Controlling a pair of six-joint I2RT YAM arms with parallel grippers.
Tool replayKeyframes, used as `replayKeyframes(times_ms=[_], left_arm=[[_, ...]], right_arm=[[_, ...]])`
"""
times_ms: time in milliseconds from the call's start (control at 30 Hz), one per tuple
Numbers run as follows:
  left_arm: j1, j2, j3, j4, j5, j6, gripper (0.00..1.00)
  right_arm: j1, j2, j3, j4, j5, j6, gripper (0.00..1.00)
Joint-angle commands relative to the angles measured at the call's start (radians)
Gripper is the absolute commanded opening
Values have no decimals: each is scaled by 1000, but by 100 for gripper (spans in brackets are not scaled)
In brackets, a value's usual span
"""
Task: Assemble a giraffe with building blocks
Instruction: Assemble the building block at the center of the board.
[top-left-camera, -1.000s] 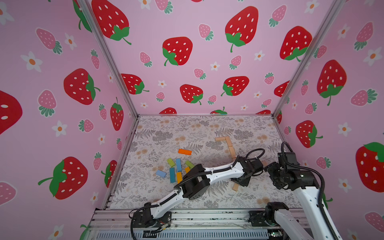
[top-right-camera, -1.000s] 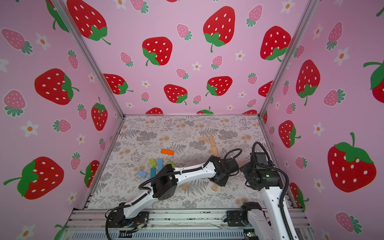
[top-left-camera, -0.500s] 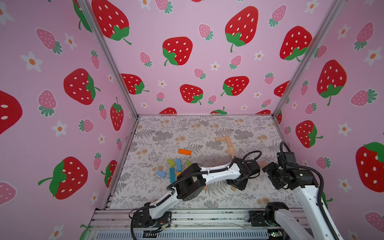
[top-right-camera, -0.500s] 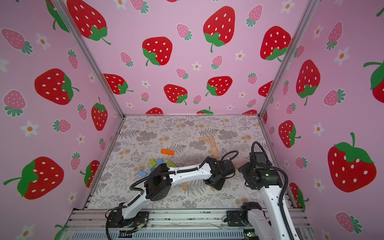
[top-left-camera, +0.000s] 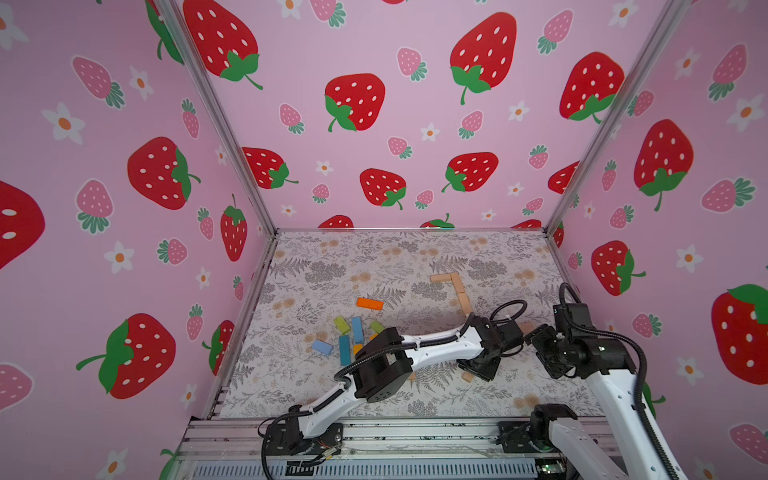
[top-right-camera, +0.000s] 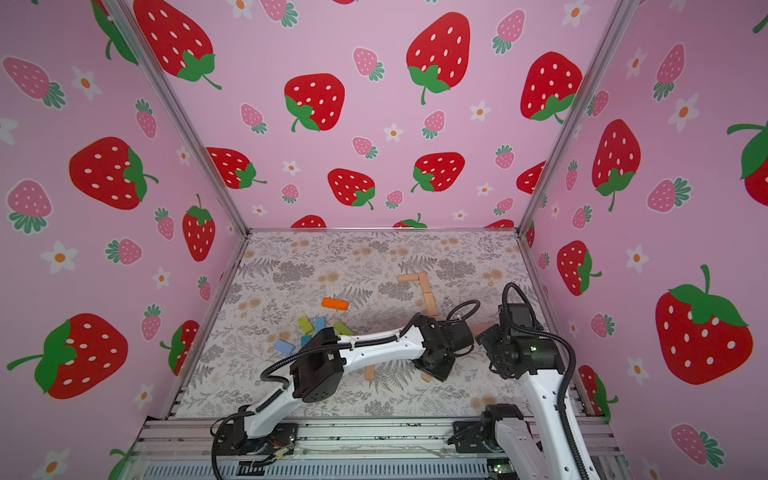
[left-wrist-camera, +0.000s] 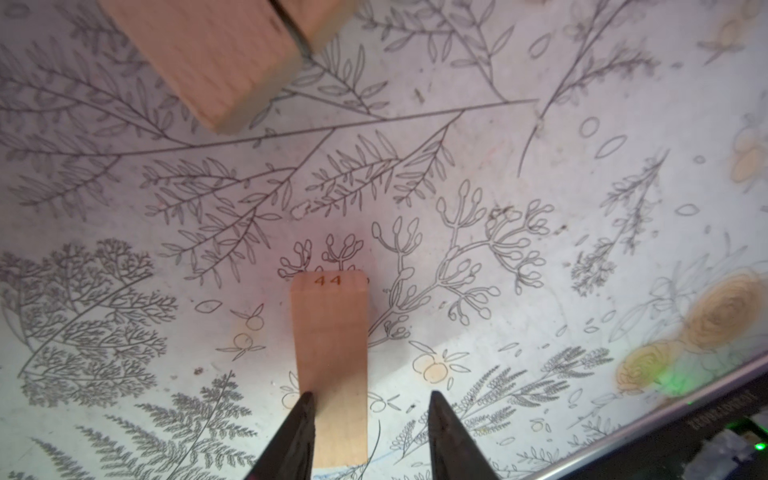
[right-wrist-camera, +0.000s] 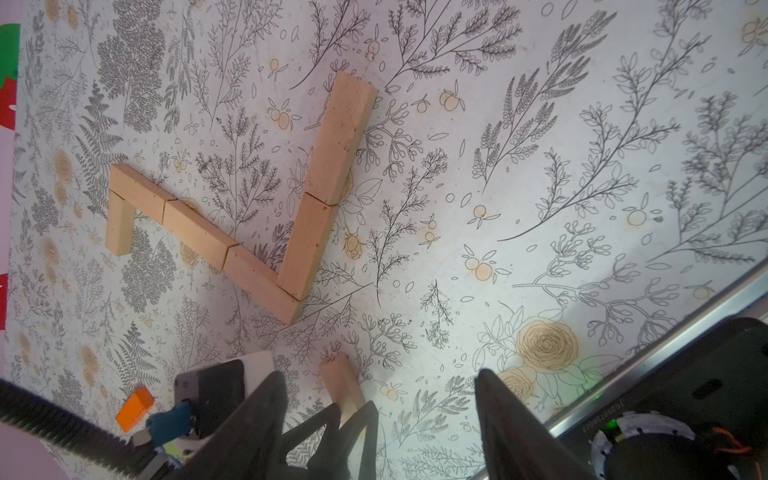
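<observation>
The left gripper (left-wrist-camera: 371, 397) is found low over the patterned mat (top-left-camera: 332, 266), its jaws parted and set astride one end of a loose tan block (left-wrist-camera: 330, 345). The block lies flat and is stamped 44, and nothing is clamped. One finger (left-wrist-camera: 297, 428) is seen against a long side of the block, while the opposite finger (left-wrist-camera: 449, 432) stands clear of the other side. The right gripper (right-wrist-camera: 378, 374) is seen wide open and empty, just beside the left one. The partly built figure (right-wrist-camera: 199, 232), a bent run of tan blocks laid end to end, lies apart from the loose block, farther from the robot's base. The painted blocks (top-left-camera: 353, 328) are gathered toward the left of the mat, and an orange block (top-left-camera: 369, 304) lies just beyond them. The step in hand is judged to be either the taking up or the setting down of this block; which of the two cannot be told. If a grasp is intended, the jaws should first be centred, since an off-centre closure is likely to push or twist the block. A hold nearer the block's middle is advised, as an end grip may let it droop. The lift should be made straight up, and the carry routed so that the laid run is not brushed. The right arm should be kept clear of that path.
</observation>
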Motion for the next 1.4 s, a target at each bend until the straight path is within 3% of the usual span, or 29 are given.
replayKeyframes(times_ms=[0,400,900,1133,1367], left_arm=[[1,23,31,-43,-39,-4,49],[0,-26,-14,-34,-61,7,54],[9,73,33,-21,-62,20,35],[28,133,151,-66,-74,39,27],[50,194,268,-121,-84,38,27]], right_arm=[[-1,-6,-6,-20,4,-11,72],[-3,-1,-9,-18,1,-13,72],[-5,-5,-12,-22,0,-13,72],[-6,-7,-14,-21,-1,-14,72],[-8,-3,-16,-16,-2,-13,72]])
